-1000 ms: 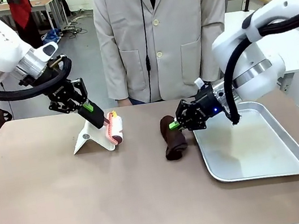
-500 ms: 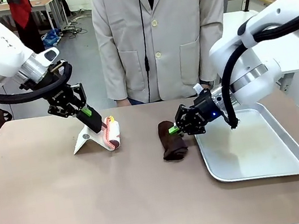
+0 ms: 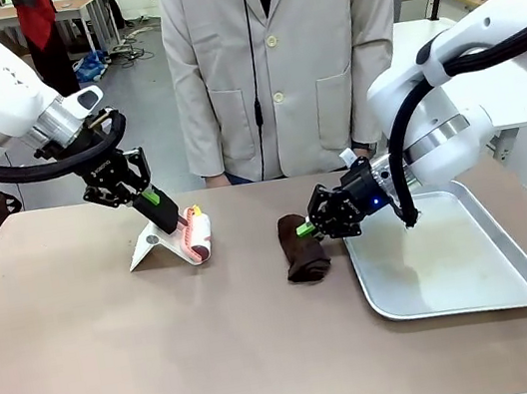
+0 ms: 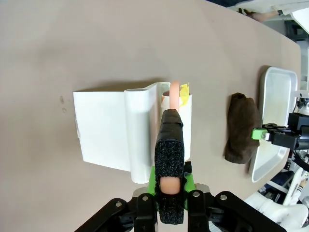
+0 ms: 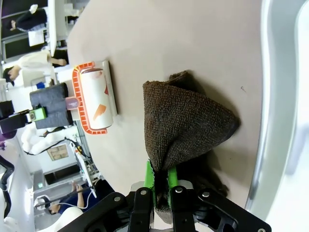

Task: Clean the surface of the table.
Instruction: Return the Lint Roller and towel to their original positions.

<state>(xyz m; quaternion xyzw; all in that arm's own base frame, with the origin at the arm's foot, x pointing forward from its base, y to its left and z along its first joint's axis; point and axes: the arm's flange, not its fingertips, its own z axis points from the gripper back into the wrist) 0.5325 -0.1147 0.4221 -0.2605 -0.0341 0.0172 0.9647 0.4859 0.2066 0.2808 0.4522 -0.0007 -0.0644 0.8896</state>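
The taupe-brown table (image 3: 169, 354) carries a lint roller (image 3: 196, 236) with a pink handle, leaning on a white stand (image 3: 156, 247) at the back left. My left gripper (image 3: 159, 206) is shut on that handle (image 4: 175, 89), fingers (image 4: 169, 154) clamped around it above the stand (image 4: 111, 130). A dark brown cloth (image 3: 304, 256) lies crumpled mid-table beside the tray. My right gripper (image 3: 307, 229) is shut on the cloth's edge; the cloth (image 5: 188, 125) bunches up from the pinching gripper (image 5: 161, 181), its lower folds touching the table.
A shiny metal tray (image 3: 464, 308) lies at the right, its left rim (image 5: 285, 96) right next to the cloth. A person in a light jacket (image 3: 291, 61) stands at the far edge. The near half of the table is bare.
My right gripper has lowered the cloth slightly beside the tray. My left gripper has come down a little with the roller handle.
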